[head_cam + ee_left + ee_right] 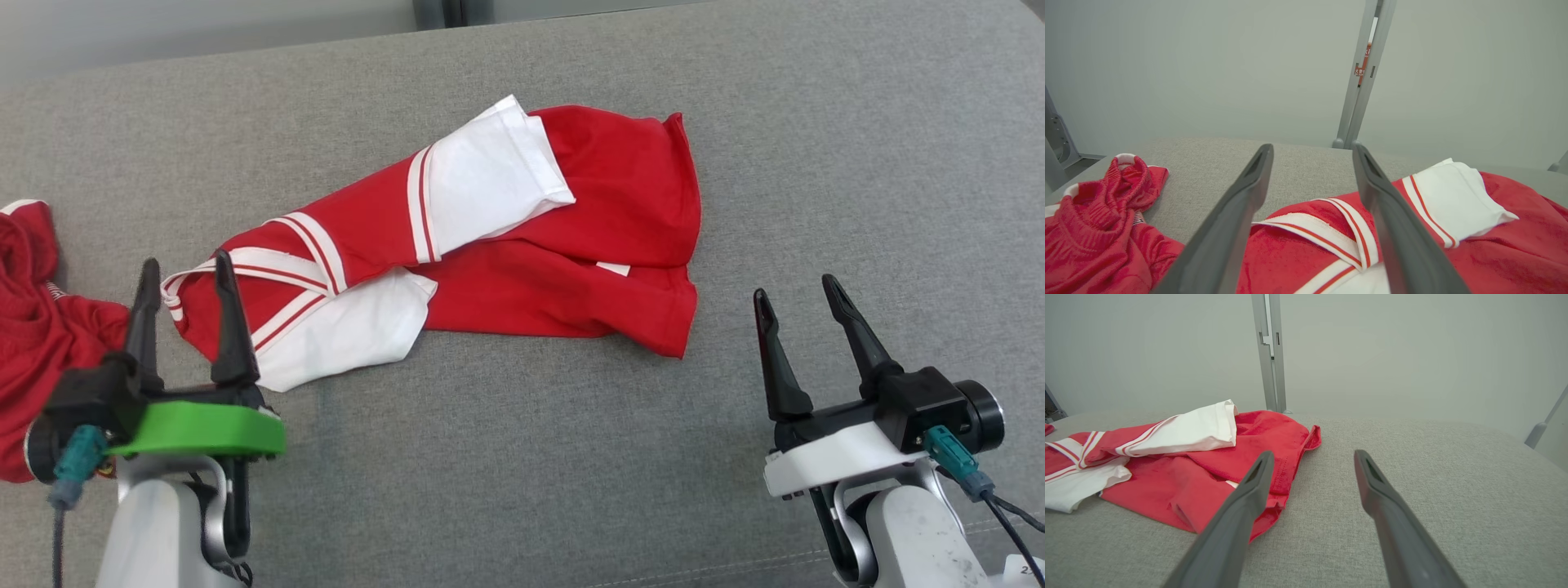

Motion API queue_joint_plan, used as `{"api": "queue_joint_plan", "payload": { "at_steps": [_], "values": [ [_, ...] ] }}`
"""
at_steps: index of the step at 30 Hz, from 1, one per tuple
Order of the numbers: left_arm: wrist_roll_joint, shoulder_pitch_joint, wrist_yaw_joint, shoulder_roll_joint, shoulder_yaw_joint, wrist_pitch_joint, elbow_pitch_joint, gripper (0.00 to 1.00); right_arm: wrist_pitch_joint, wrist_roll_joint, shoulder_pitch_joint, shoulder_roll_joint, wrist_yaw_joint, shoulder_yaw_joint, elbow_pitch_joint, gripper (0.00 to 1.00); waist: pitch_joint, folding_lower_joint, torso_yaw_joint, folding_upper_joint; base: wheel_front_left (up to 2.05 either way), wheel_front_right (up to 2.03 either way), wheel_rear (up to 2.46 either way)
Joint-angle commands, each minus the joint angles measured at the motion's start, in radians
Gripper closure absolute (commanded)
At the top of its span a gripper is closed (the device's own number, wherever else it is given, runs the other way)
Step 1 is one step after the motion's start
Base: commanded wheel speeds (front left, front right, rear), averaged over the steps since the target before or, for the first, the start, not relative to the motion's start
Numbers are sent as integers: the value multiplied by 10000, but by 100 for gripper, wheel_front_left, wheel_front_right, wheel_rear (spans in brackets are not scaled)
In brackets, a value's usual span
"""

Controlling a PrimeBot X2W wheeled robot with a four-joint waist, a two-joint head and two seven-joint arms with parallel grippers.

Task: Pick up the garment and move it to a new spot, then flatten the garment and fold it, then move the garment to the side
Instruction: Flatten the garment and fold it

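Grey surface bare right of garment

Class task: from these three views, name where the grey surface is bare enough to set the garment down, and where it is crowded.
Bare: the wide grey surface right of the red and white garment, beyond the right hand, and the strip between both hands, in front of the garment. Crowded: the left edge, where the crumpled red garment lies beside the left hand.
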Motion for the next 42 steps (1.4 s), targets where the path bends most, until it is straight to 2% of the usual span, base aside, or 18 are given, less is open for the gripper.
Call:
{"api": "queue_joint_plan", "payload": {
  "at_steps": [1,7,12,16,19,24,25,26,34,42],
  "values": [
    [364,405,-108,-93,-131,-1,-194,0,13,-38,31,-15,-7,-40,-18,0,-11,0,39,0,0,0,0],
    [1293,1352,-419,-456,-1490,-1,-168,0,13,-12,-12,-17,-7,-37,1,0,-4,0,149,0,0,0,0],
    [1402,988,-581,-511,-2708,-3,1454,0,14,-69,-142,-17,-7,14,-5,0,133,0,217,0,0,0,0],
    [1569,25,-252,-535,-3058,-1,3059,0,14,-116,-249,-18,-7,51,-60,0,343,0,174,0,0,0,0],
    [1631,-730,230,-539,-3084,-1,4049,0,14,-144,-357,-15,-7,113,-35,0,500,0,86,0,0,0,0],
    [1824,-1424,1158,-546,-2865,0,4349,0,14,-143,-455,-17,-7,75,-70,0,690,0,-150,0,0,0,0],
    [1825,-1420,1295,-546,-2794,-1,4285,64,14,-136,-445,-17,-7,31,-76,0,699,0,-181,0,0,0,0],
    [1843,-1403,1348,-545,-2755,0,4217,100,14,-126,-425,-15,-7,6,-73,0,698,0,-205,0,0,0,0],
    [2102,-389,1361,-284,-2680,-2,3355,100,14,-1,-95,-14,-7,-93,20,0,443,0,-139,0,0,0,0],
    [2576,809,1658,225,-2933,77,2138,100,14,11,155,-17,-7,-10,111,0,50,0,339,0,0,0,0]
  ]
}}
